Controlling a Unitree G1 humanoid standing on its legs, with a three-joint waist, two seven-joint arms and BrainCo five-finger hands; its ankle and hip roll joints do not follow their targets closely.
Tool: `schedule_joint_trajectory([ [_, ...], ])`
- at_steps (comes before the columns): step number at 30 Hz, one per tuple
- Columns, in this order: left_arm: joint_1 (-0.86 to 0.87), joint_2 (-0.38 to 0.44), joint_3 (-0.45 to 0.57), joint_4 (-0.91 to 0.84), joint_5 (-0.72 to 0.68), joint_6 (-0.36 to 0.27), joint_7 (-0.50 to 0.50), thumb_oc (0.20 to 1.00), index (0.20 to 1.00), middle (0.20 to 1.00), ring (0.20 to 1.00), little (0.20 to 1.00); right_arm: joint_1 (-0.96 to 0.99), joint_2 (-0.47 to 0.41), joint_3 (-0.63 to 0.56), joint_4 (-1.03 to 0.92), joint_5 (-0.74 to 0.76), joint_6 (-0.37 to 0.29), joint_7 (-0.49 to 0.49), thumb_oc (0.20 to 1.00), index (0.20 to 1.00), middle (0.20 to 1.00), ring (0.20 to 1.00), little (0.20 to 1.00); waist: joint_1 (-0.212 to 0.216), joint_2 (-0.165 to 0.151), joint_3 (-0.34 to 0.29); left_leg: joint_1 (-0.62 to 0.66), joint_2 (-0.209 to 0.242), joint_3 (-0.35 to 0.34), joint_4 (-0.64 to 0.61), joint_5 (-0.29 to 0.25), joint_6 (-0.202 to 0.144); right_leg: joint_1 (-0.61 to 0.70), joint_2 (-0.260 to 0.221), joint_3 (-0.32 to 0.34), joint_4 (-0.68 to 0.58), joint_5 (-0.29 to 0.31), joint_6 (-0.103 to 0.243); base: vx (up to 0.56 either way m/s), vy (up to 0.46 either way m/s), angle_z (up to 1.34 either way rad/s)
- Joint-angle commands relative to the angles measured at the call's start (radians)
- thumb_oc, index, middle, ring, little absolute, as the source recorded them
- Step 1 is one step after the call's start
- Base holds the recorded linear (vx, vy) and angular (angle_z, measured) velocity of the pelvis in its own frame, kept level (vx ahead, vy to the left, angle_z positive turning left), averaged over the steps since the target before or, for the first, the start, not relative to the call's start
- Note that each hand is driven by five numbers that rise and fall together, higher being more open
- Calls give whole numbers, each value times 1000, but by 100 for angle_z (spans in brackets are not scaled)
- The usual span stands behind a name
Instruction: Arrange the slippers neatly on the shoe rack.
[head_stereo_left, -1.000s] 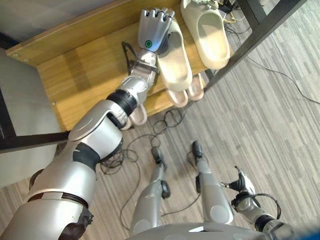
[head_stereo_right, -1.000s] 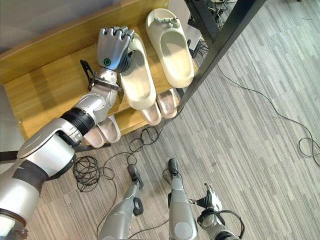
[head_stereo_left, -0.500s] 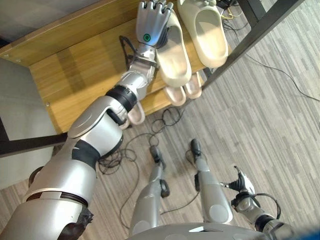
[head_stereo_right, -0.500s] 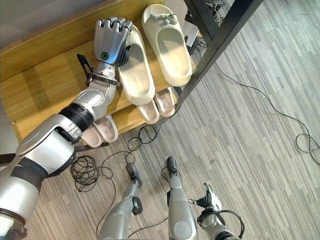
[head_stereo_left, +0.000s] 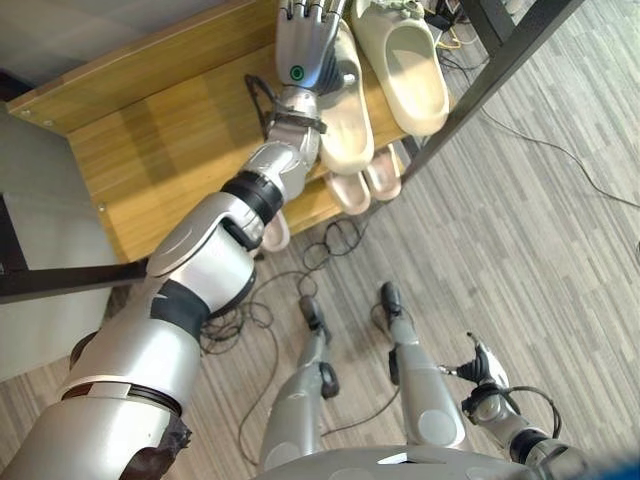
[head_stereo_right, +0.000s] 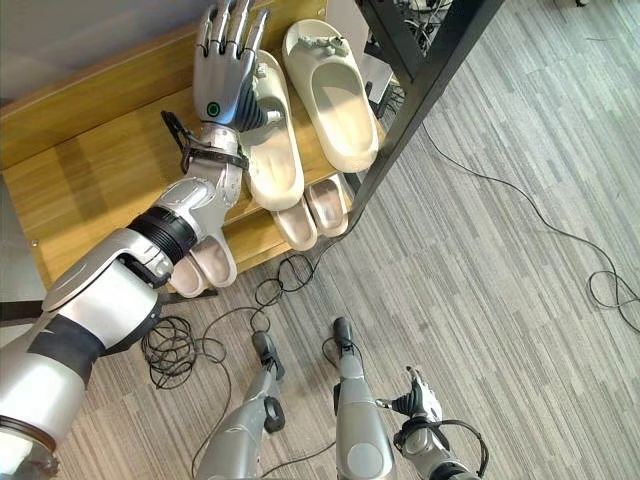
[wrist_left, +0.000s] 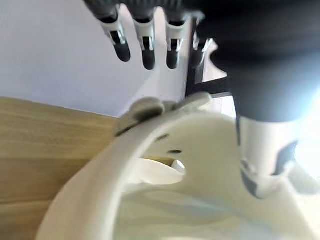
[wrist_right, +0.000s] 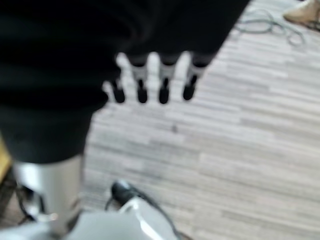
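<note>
Left hand (head_stereo_right: 226, 72) fingers now uncurled, spread straight above near cream slipper (head_stereo_right: 272, 150); its mate (head_stereo_right: 333, 95) is at 3 o'clock on the shoe rack (head_stereo_right: 100, 180). Placement judged nearly done.

My left hand (head_stereo_right: 222, 85) is hovering over the left cream foam slipper (head_stereo_right: 272, 150), which is lying beside its mate (head_stereo_right: 333, 100) on the wooden shoe rack (head_stereo_right: 90, 170); pink slippers (head_stereo_right: 320, 208) are sitting below.

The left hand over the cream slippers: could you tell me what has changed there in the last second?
The left hand has uncurled: its fingers, bent round the near cream slipper before, now stretch straight toward the wall, letting it go. Both cream slippers stayed on the top shelf; the right hand stayed low.
</note>
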Motion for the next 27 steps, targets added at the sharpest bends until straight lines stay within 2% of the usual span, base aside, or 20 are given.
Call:
schedule_joint_trajectory([
  [1, -117, -4, 64, 55, -4, -38, -18, 1000, 1000, 1000, 1000, 1000, -3, -49, -24, 8, 29, 9, 4, 1000, 1000, 1000, 1000, 1000, 16, 25, 26, -55, -24, -85, 102, -75, -21, -18, -27, -38, 137, -111, 49, 0, 0, 0],
  [7, -68, 2, 85, -15, -21, -68, -54, 1000, 1000, 1000, 1000, 1000, 11, -48, -42, 10, 48, 18, 20, 1000, 1000, 1000, 1000, 1000, 31, 39, 29, -44, -26, -96, 106, -72, -24, -4, -29, -48, 145, -123, 44, -3, -5, 0],
  [17, 174, 50, 184, -265, 20, -97, -7, 1000, 1000, 1000, 1000, 1000, 41, -32, -70, 10, 57, 29, 23, 1000, 1000, 1000, 1000, 1000, 67, 53, 35, -25, -26, -113, 108, -68, -28, 25, -24, -58, 147, -142, 35, -15, -19, 5],
  [20, 258, 41, 219, -318, -8, -121, -36, 1000, 1000, 1000, 1000, 1000, 43, -28, -90, 14, 58, 42, 18, 1000, 1000, 1000, 1000, 1000, 78, 63, 40, -22, -27, -116, 106, -63, -27, 28, -24, -57, 147, -144, 31, -18, -5, 7],
  [27, 339, 59, 262, -384, -52, -158, -77, 1000, 1000, 1000, 1000, 1000, 53, -28, -119, 11, 71, 51, 20, 1000, 1000, 1000, 1000, 1000, 95, 82, 38, -12, -28, -118, 96, -55, -26, 32, -24, -56, 139, -140, 30, 0, 0, 0],
])
